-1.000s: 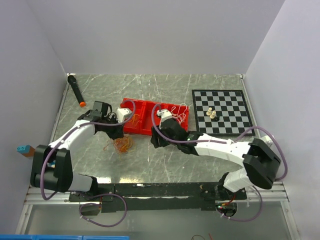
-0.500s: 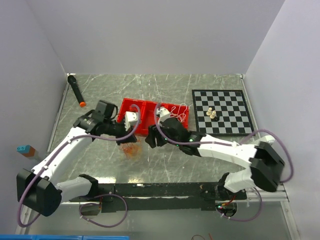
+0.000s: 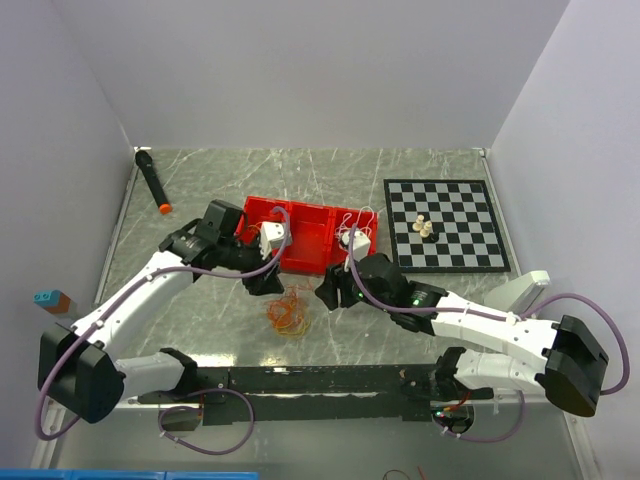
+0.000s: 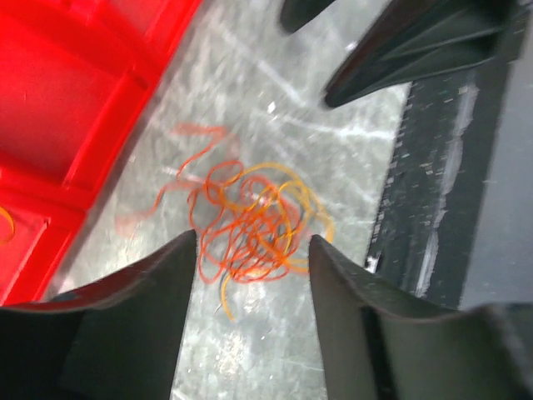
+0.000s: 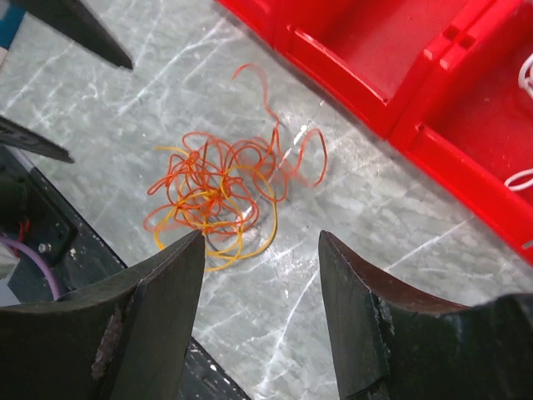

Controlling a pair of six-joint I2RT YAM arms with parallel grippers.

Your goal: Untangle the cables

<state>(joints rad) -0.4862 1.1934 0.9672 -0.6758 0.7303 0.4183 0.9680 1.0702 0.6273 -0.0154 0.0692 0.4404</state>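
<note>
**Wire knot on the tabletop, both end effectors open above it**

The cables (image 3: 288,308), a small knot of very thin orange and yellow wire strands, lie on the grey marbled tabletop (image 3: 400,170). They are just in front of the red plastic compartment tray (image 3: 300,232) and do not touch its near wall. A few thin white strands (image 3: 356,222) lie in the tray's right-hand compartment.

The left end effector (image 3: 262,283) and the right end effector (image 3: 328,295) hang over the knot from opposite sides. Each has its jaws well apart and holds nothing.

The step in hand appears to be choosing the next grip.
- Each end effector should pinch one strand at the rim of the knot, not the mass.
- The orange tail straying toward the tray looks the easiest for one side, and an outer yellow loop suits the other.
- A slow, low pull in opposite directions should open the loops rather than tighten them. The wires are light and will probably drag along as a clump if only one side holds.

Room is tight fore and aft. The tray wall stands just behind the knot, and the black base rail (image 3: 320,378) runs along the near edge. The two end effectors are also near each other.

Bare tabletop lies to the left of the knot, and to the right in front of the black-and-white chessboard (image 3: 445,225). A sideways pull therefore has the most freedom.
</note>
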